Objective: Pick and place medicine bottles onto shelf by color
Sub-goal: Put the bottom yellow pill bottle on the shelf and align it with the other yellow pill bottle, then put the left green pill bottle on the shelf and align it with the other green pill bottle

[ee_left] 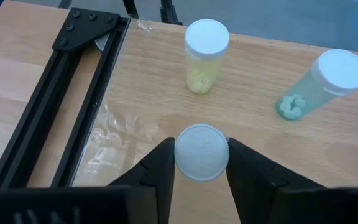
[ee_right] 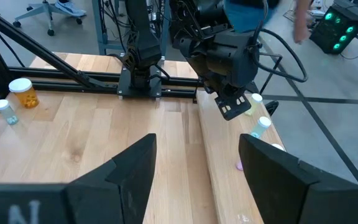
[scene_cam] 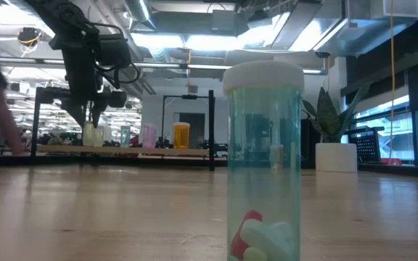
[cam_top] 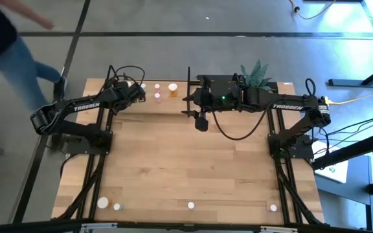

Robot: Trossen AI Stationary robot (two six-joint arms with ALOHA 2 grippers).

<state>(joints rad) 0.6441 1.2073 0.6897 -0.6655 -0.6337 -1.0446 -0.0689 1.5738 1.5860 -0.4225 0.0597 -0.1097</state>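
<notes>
Left gripper (cam_top: 137, 90), at the upper left of the overhead picture, sits over the left end of the shelf (cam_top: 164, 103). Its wrist camera shows the two dark fingers (ee_left: 157, 171) standing narrowly, one at each side of a white-capped bottle (ee_left: 201, 152) seen from straight above; whether they press it or have just let go cannot be told. That bottle stands upright, its long axis pointing up into the gripper, directly between the jaws, so any coming move looks to be a straight lift away or a small settling down.

Just beyond it on the shelf stand a pale yellow bottle (ee_left: 204, 56) and, further right, a green bottle (ee_left: 319, 84). In the overhead picture a pink bottle (cam_top: 157, 97) and an orange bottle (cam_top: 173, 88) follow to the right along the shelf.

Right gripper (cam_top: 201, 122), near the upper middle, hangs beside the shelf's black end bar (cam_top: 189, 90) with fingers partly open and nothing between them. The left arm is plainly the nearer one.

More bottles wait along the bottom edge of the wooden table (cam_top: 186, 168), one of them (scene_cam: 263, 159) filling the table-level picture. A potted plant (cam_top: 258, 72) stands at the upper right. A person (cam_top: 5, 39) moves at the far upper left.
</notes>
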